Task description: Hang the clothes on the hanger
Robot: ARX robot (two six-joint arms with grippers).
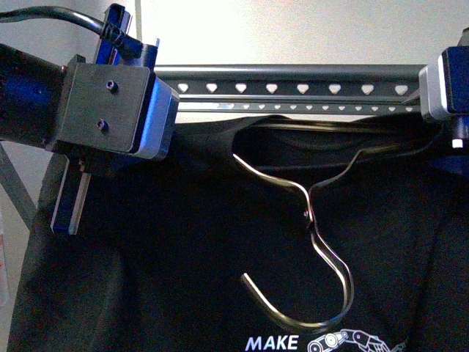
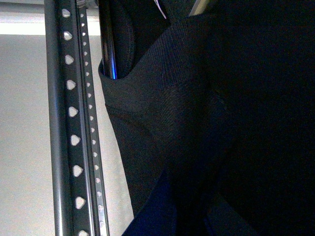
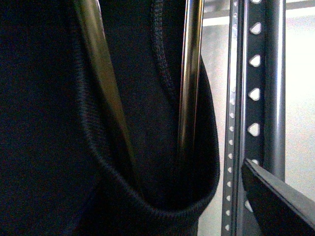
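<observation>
The clothes, a black T-shirt with a pale print low on its front, hang just below a dark grey rack rail punched with heart-shaped holes. My left gripper is shut on the clothes' upper left edge, close under the rail; its arm fills the upper left of the front view. At the upper right, my right gripper stands open at the ribbed collar, and only one finger shows, next to the rail.
The hanger, a chrome wire hook, hangs upside down in front of the shirt, its arms running up inside the collar. Its two chrome rods pass through the collar loop. A pale wall lies behind the rack. A grey rack leg slants at far left.
</observation>
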